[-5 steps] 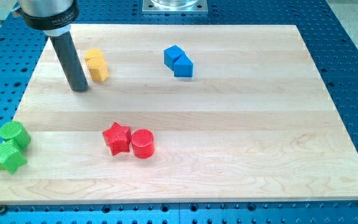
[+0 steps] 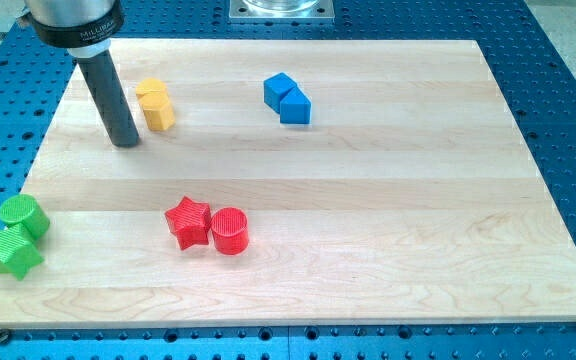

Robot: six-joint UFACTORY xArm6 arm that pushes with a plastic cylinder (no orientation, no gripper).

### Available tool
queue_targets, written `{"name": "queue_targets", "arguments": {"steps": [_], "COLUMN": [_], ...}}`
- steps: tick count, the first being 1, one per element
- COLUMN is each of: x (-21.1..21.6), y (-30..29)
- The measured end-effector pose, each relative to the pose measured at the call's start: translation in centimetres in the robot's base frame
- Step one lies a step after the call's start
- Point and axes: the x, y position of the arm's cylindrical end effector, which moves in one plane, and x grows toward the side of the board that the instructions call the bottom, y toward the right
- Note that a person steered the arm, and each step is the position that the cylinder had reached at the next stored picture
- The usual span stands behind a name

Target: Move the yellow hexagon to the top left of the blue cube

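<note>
A: Where is my tip (image 2: 127, 143) sitting relative to the yellow hexagon (image 2: 155, 105)?

B: It is resting on the surface (image 2: 388, 190) just beside the yellow hexagon, on the side facing the view's left and a little toward the view's bottom. A thin strip of wood is showing between them, so they are looking apart, not touching.

A: And the jaws?

B: This rig is carrying no jaws at all, only the straight rod, so there is nothing opening, closing or holding anything.

A: Where is the blue cube (image 2: 287, 99) lying?

B: Well apart from the yellow hexagon, toward the view's right and at about the same height. It is touching a separate blue triangle at its lower right. The hexagon is needing to finish above and to the left of it.

A: What is worrying you?

B: My tip is sitting low on the hexagon. In my judgement, a straight rightward push is risking an off-centre contact, so the block is spinning away or slipping past the rod toward the view's top. Pushing too far is also risking a knock into the blue cube, shifting the reference.

A: Anything else near?

B: The red star (image 2: 188, 221) and red cylinder (image 2: 230, 230) are sitting well below the yellow hexagon, out of that path.
</note>
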Motion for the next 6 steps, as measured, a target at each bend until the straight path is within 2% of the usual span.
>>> {"name": "queue_targets", "arguments": {"steps": [1, 2, 6], "x": [0.0, 2.1, 3.3], "y": [0.0, 1.1, 1.6]}}
